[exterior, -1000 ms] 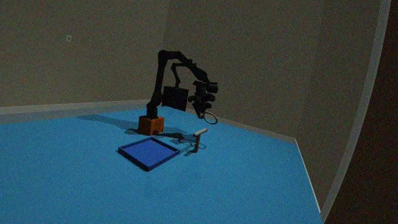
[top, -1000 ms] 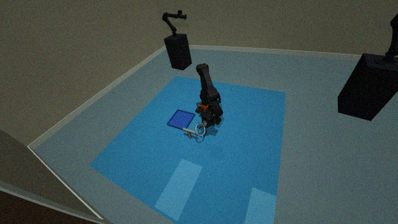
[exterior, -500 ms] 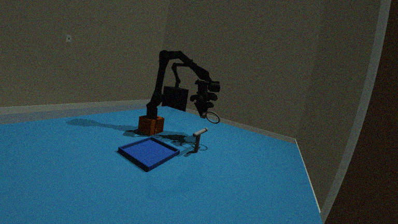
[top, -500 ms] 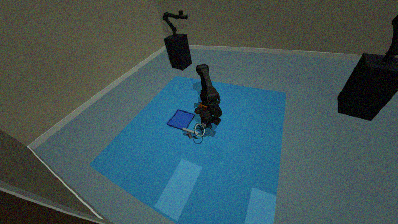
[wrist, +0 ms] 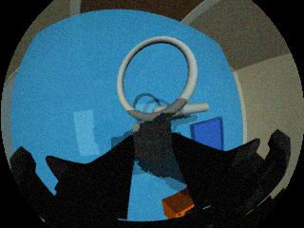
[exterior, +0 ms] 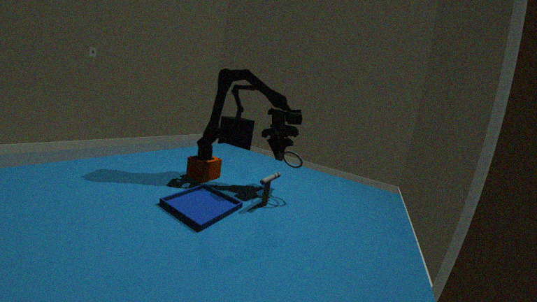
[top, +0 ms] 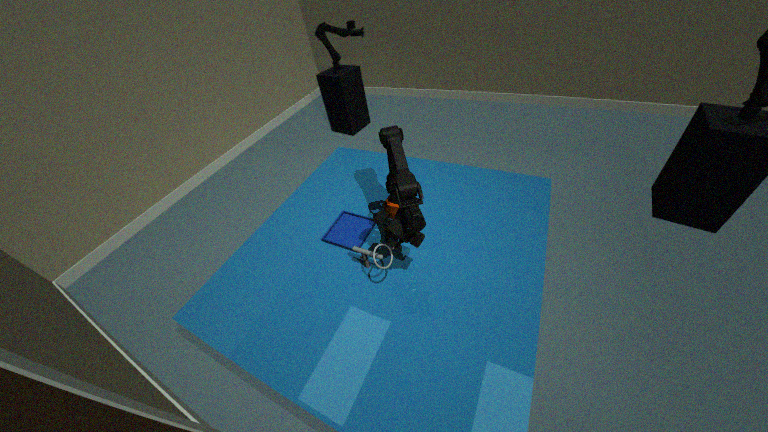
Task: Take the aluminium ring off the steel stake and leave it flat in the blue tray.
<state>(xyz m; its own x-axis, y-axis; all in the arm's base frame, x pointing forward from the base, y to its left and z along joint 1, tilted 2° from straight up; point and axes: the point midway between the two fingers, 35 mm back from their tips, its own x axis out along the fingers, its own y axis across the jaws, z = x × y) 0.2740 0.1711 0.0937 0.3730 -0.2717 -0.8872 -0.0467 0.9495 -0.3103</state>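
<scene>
- Your end effector [top: 390,247] [exterior: 281,159] [wrist: 152,139] is pinching the ring [top: 391,256] [exterior: 301,162] [wrist: 121,81] at its near side; the fingertips hide the exact grip, and you cannot tell the welded tab from them.
- The ring is off the stake [top: 366,261] [exterior: 266,194], held in the air above the level of the cross-bar [top: 362,250] [exterior: 270,177] [wrist: 197,108], and the exterior view shows a gap between them.
- It juts out sideways from your fingertips, on the side away from the orange block [top: 391,208] [exterior: 203,168] [wrist: 178,203].
- In your top and wrist views the ring overlaps part of the cross-bar, but the exterior view shows it is not around it.
- Your fingers point down toward the blue desk [top: 453,268] [exterior: 118,251] [wrist: 52,62], and the arm [top: 398,164] [exterior: 215,112] arches over from the orange block to reach there.
- The stake stands upright on the desk, with its cross-bar on top.
- The blue tray [top: 348,230] [exterior: 200,205] [wrist: 207,133] lies flat near the stake; you have the ring outside it and higher up.
- Shadows of the ring and end effector fall on the desk around the stake's foot.
</scene>
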